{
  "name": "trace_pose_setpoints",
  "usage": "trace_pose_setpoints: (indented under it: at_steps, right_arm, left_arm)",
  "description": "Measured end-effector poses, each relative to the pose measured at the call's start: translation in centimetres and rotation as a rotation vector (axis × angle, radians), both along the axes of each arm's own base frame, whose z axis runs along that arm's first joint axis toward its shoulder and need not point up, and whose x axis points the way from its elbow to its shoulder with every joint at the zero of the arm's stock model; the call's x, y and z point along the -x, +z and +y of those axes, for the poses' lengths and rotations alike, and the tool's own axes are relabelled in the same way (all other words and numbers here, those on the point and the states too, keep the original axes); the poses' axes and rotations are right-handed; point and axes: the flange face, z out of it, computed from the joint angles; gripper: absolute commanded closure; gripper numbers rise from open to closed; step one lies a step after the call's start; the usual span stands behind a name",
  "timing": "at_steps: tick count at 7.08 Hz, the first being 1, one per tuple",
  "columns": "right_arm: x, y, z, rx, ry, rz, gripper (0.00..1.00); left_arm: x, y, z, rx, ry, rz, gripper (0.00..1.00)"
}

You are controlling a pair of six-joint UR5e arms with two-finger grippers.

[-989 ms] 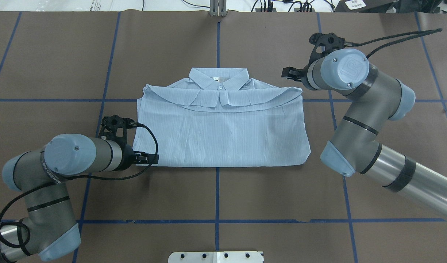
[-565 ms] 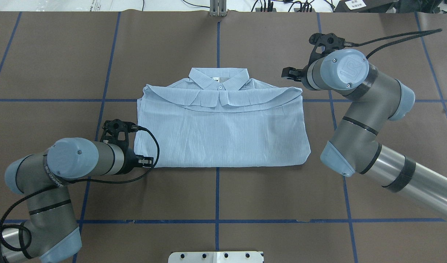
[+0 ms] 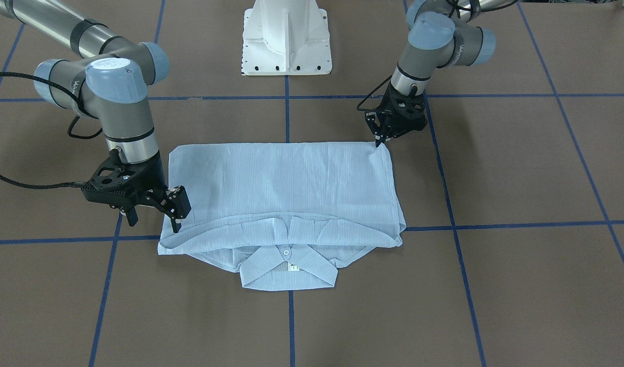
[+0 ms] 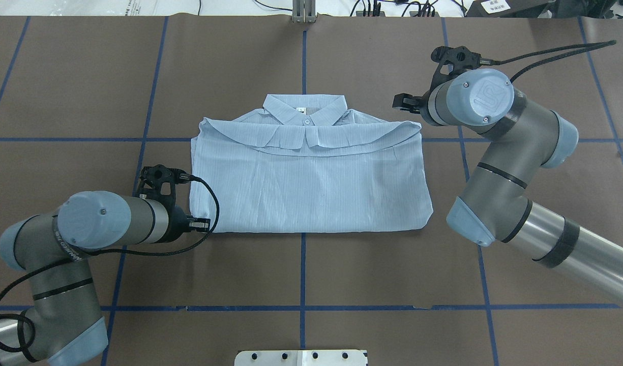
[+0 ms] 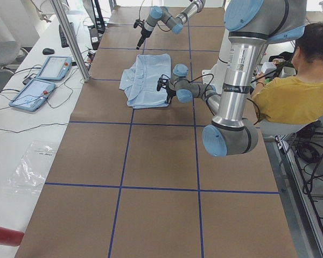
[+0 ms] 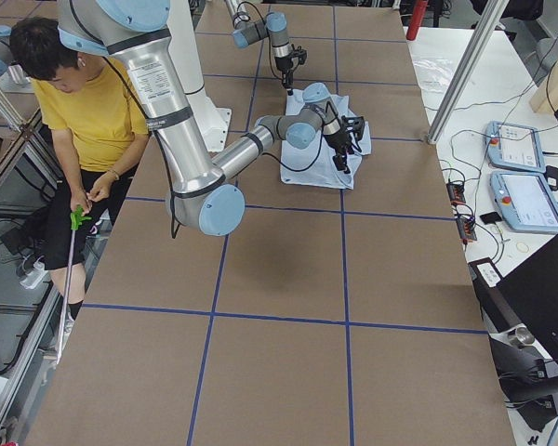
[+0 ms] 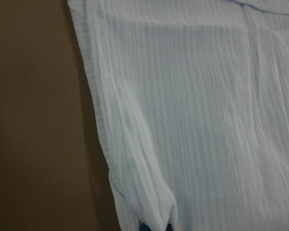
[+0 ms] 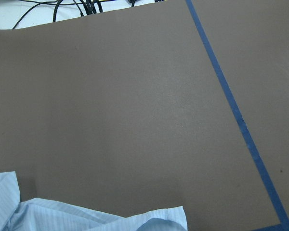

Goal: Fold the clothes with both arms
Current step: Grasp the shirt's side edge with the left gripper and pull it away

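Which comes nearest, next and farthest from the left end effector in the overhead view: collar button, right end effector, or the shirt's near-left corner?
From the left end effector:
1. The shirt's near-left corner, at its tip.
2. The collar button, centre, far edge.
3. The right end effector, far right.

Even, diffuse light, faint shadows edging the shirt [image 3: 286, 183]; left wrist view dim, soft.

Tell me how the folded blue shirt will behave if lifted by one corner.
Likely floppy: the shirt lies flat in thin layers with soft wrinkles, so a lifted corner would probably drape and unfold. Probably light, since the cloth looks thin. The collar looks somewhat stiffer and may hold shape.
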Motion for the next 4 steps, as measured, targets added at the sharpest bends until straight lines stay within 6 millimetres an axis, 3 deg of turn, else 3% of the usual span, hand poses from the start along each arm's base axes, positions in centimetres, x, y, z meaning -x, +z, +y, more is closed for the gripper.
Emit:
trace_pose_setpoints:
  at_steps: [2,3,4]
  right_arm:
    - [0.2,-0.4,0.1,0.000,0.004,-0.009,0.00]
    - [0.5,-1.1,0.3,-0.005,0.000,-0.021,0.00]
    - [0.9,-2.1,0.8,-0.013,-0.005,-0.038,0.00]
  left_arm:
    - [5.8,3.2,-6.0,-0.084,-0.056,-0.101,1.00]
    - [8.1,4.9,-10.8,-0.122,-0.090,-0.162,1.00]
    - [8.6,5.3,-16.2,-0.137,-0.126,-0.203,1.00]
